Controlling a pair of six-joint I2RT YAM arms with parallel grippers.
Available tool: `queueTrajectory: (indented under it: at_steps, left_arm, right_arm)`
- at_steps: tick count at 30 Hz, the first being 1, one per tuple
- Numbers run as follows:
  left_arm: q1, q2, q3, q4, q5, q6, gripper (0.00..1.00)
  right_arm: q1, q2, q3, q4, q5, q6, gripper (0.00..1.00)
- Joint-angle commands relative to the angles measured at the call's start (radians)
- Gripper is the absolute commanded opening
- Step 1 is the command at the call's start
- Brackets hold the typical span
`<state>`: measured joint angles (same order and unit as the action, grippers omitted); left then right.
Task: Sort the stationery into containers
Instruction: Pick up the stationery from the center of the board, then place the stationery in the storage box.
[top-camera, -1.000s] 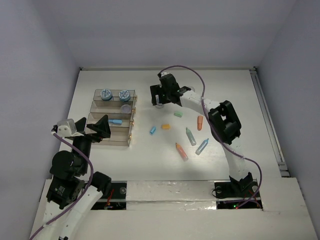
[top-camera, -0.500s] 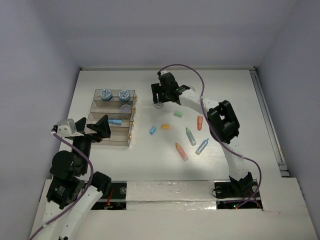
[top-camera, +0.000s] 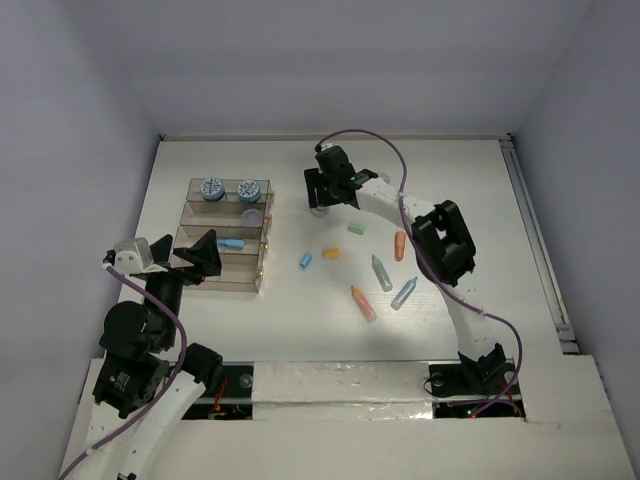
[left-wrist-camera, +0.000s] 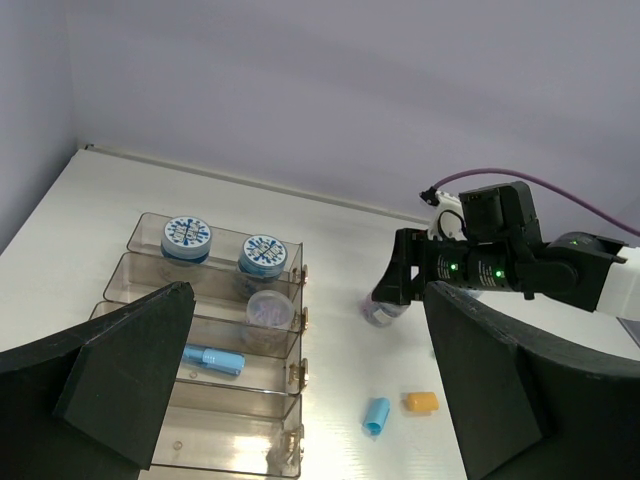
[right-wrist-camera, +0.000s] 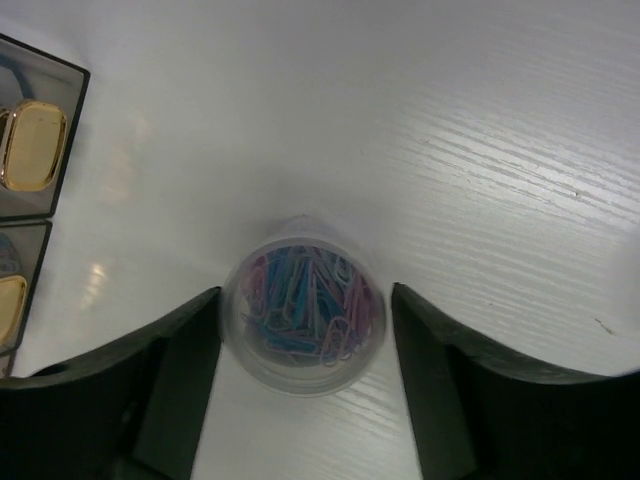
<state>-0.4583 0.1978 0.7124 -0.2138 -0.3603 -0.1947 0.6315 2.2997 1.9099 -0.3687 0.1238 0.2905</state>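
Observation:
My right gripper (top-camera: 319, 203) is open, its fingers on either side of a clear round jar of coloured paper clips (right-wrist-camera: 303, 318) that stands on the table right of the trays; in the right wrist view a small gap shows by the right finger. The jar also shows in the left wrist view (left-wrist-camera: 382, 311). The stepped brown-tinted trays (top-camera: 215, 281) hold two patterned blue jars (top-camera: 212, 188), a clear jar (top-camera: 253, 215) and a blue pen (top-camera: 231, 243). My left gripper (top-camera: 200, 256) is open and empty above the trays' near left corner.
Loose items lie right of the trays: a blue cap (top-camera: 306, 260), an orange piece (top-camera: 331, 253), a green piece (top-camera: 355, 229), an orange marker (top-camera: 400, 245), a green marker (top-camera: 381, 272), a blue marker (top-camera: 404, 293) and an orange-pink marker (top-camera: 363, 303).
My right gripper has lowered slightly, and its fingers now stand around the paper clip jar. The left arm has not moved.

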Motion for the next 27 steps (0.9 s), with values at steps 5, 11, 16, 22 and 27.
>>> queueTrajectory:
  at_steps: [5, 11, 16, 22, 27]
  left_arm:
    - [-0.005, -0.011, -0.007, 0.051, -0.008, 0.011, 0.99]
    - [-0.005, -0.011, -0.008, 0.053, -0.008, 0.011, 0.99]
    - [-0.005, -0.011, -0.007, 0.05, -0.011, 0.011, 0.99]
    - [-0.005, -0.011, -0.007, 0.05, -0.012, 0.011, 0.99]
    - [-0.005, -0.009, -0.008, 0.051, -0.009, 0.011, 0.99]
  right_arm:
    - [0.002, -0.017, 0.032, 0.008, 0.007, -0.007, 0.49]
    - [0.042, -0.089, 0.031, 0.065, -0.033, -0.036, 0.42]
    - [0.115, -0.109, 0.11, 0.138, -0.071, -0.074, 0.42]
    - [0.191, 0.007, 0.341, 0.143, -0.15, -0.074, 0.41]
    - [0.218, 0.107, 0.445, 0.218, -0.21, -0.056, 0.4]
